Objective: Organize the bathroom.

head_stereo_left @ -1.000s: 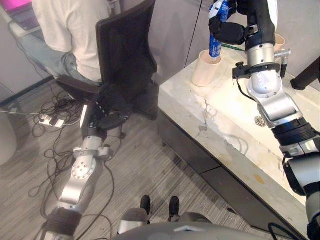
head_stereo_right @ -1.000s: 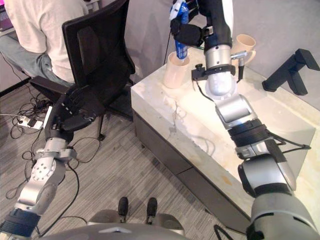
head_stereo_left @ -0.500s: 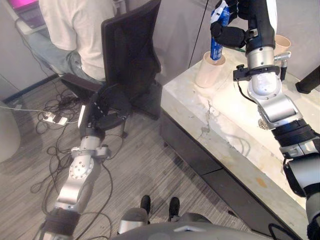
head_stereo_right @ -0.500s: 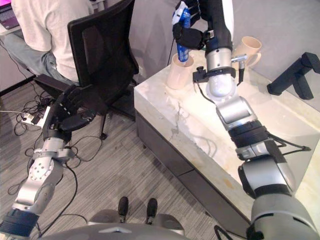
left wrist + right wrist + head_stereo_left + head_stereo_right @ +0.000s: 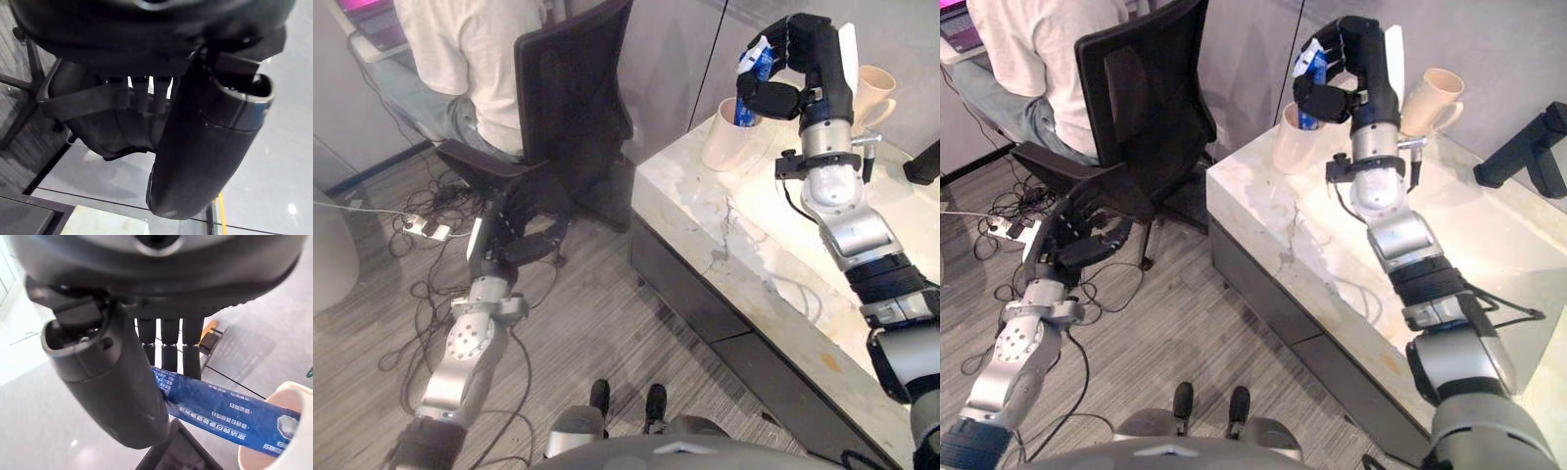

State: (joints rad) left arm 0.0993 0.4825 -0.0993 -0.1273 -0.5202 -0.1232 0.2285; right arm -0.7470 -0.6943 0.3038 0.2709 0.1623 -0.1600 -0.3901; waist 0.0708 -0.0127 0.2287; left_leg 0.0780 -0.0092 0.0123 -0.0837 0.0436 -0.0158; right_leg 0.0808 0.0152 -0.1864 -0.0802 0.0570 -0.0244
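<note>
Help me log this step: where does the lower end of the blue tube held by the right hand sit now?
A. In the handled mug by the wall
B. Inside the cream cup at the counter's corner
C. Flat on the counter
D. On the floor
B: the right hand pinches the blue tube, whose lower end dips inside the rim of the cream cup at the counter corner.

Glossy blue tube (image 5: 230,409), matt cream cup (image 5: 724,137), worn, scuffed stone-look countertop (image 5: 773,264).
</note>
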